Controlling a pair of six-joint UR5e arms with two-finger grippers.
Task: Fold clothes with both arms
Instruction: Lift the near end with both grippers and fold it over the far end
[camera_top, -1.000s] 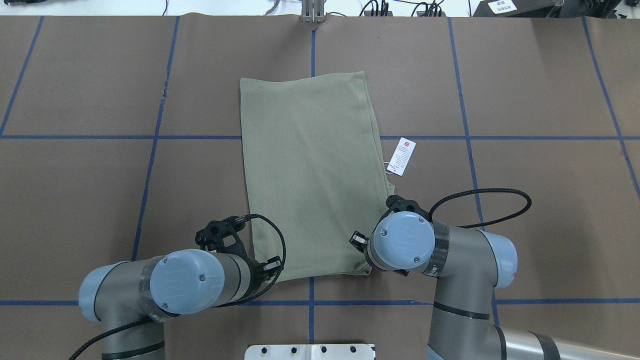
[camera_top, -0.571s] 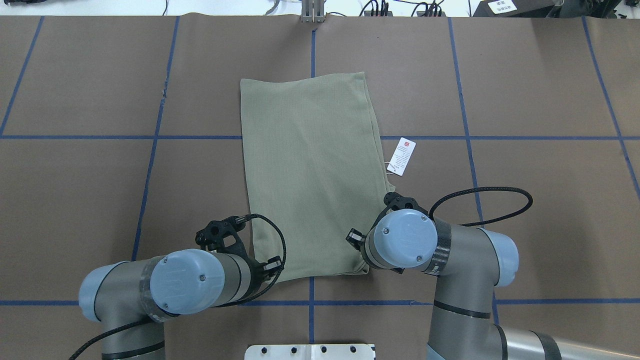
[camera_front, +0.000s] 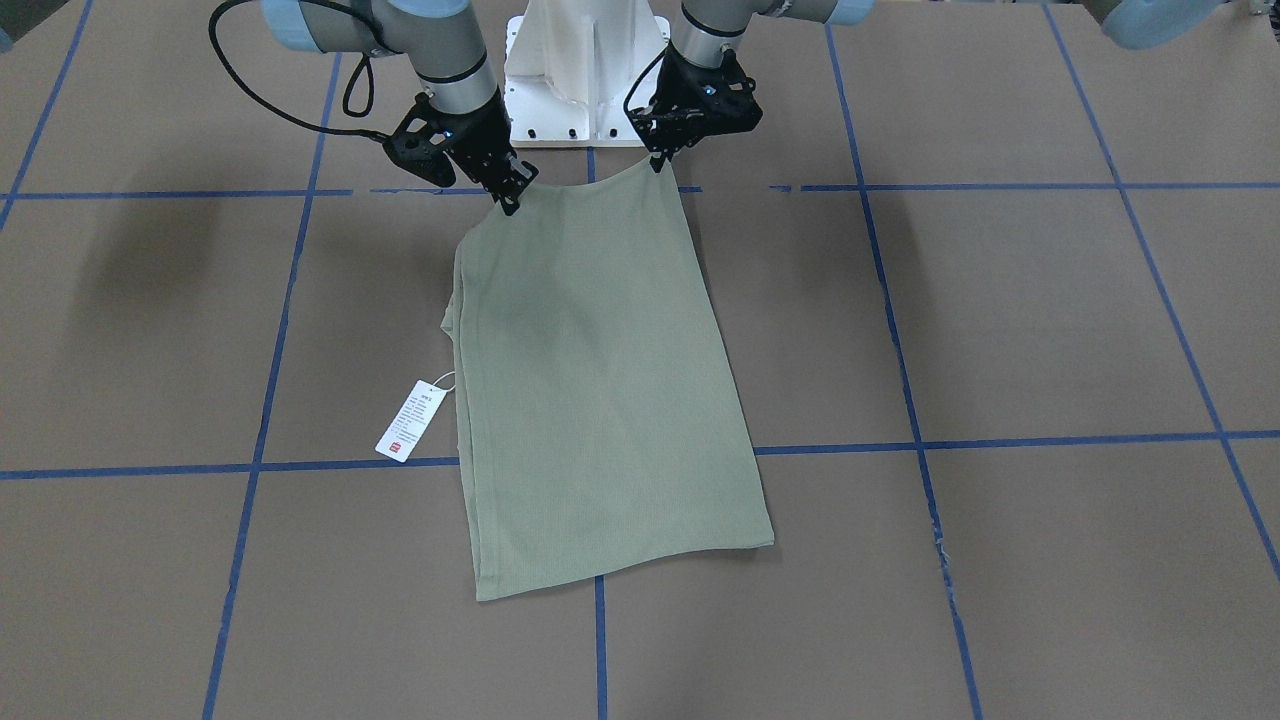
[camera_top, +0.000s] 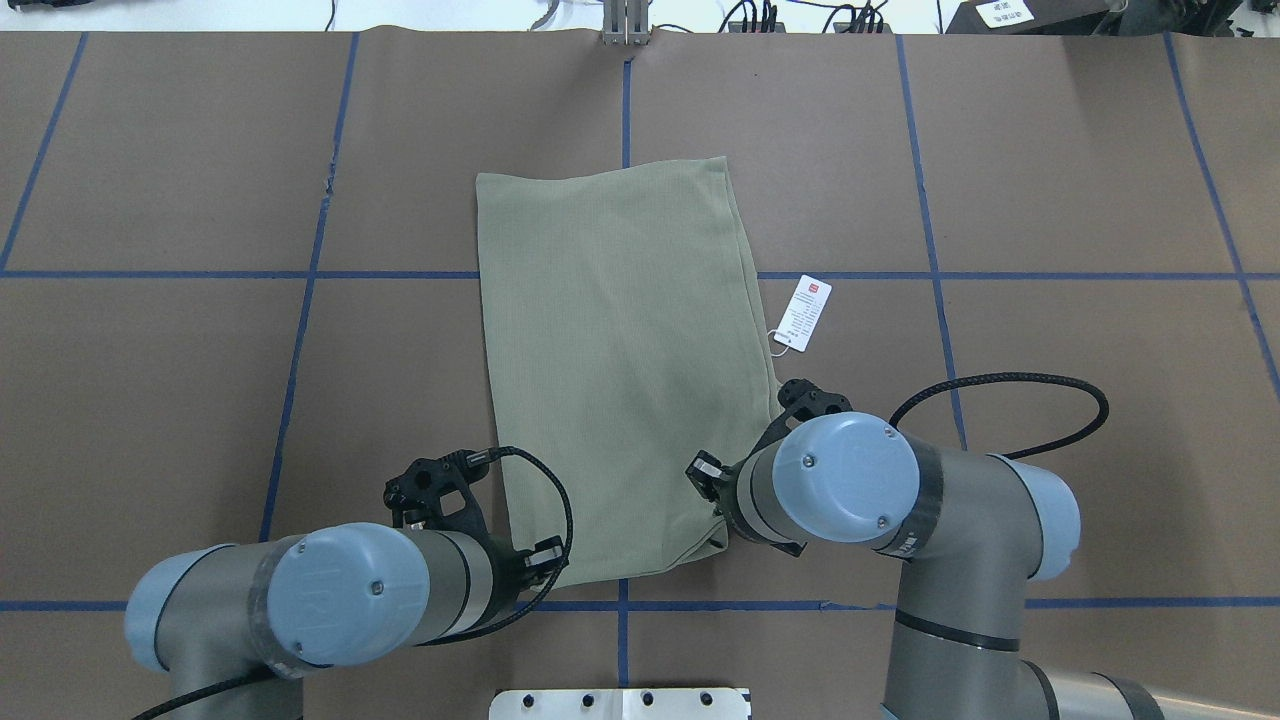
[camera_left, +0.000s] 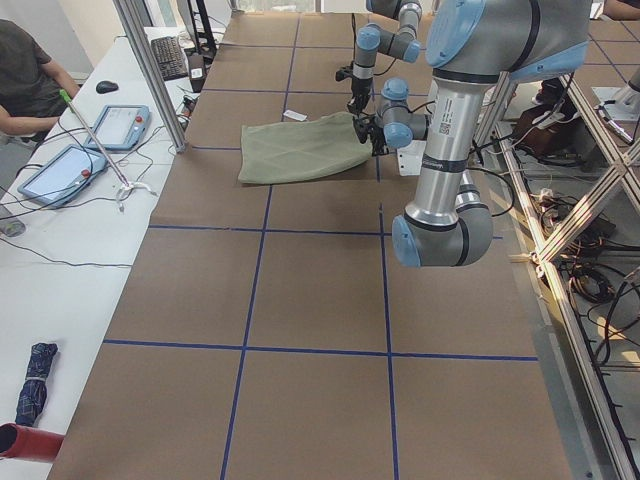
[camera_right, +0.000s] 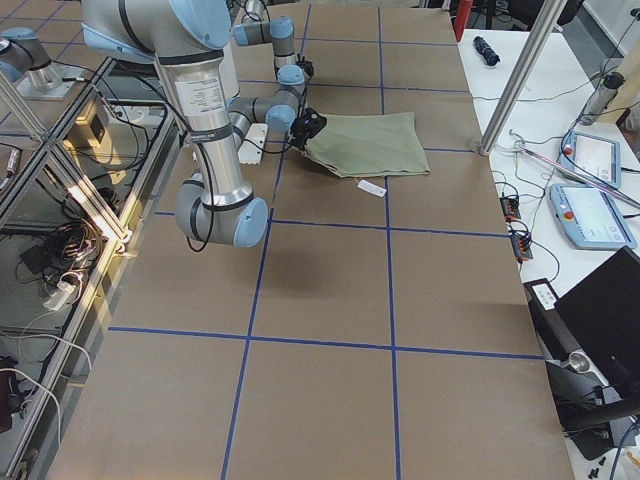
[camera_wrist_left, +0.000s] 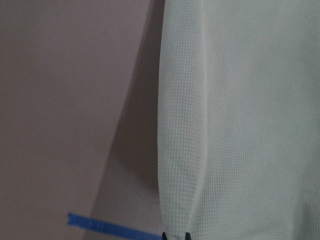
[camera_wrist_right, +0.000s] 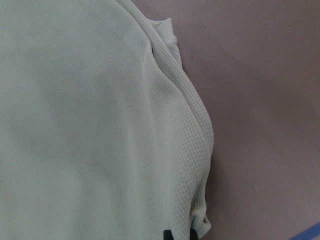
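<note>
The clothes are one sage-green knit shirt (camera_top: 620, 370), folded into a long rectangle on the brown table; the front view shows the shirt (camera_front: 590, 380) too. Its white hang tag (camera_top: 803, 313) lies beside its right edge. My left gripper (camera_front: 657, 160) is shut on the shirt's near left corner. Shut on the near right corner is my right gripper (camera_front: 510, 200). Both corners hang a little above the table while the far part lies flat. From overhead, the wrists hide the fingertips. Each wrist view shows cloth running into closed fingertips (camera_wrist_left: 175, 235) (camera_wrist_right: 177, 234).
The white pedestal base (camera_front: 585, 60) stands just behind the held edge. Blue tape lines (camera_top: 300, 275) grid the brown table. Beyond the far edge are an aluminium post (camera_left: 150, 70), tablets (camera_left: 60, 170) and a seated person (camera_left: 30, 70).
Both arms have risen and drawn back toward the base, lifting the shirt's near edge. The near right corner now puckers off the table. The far edge has shifted slightly toward the base.
</note>
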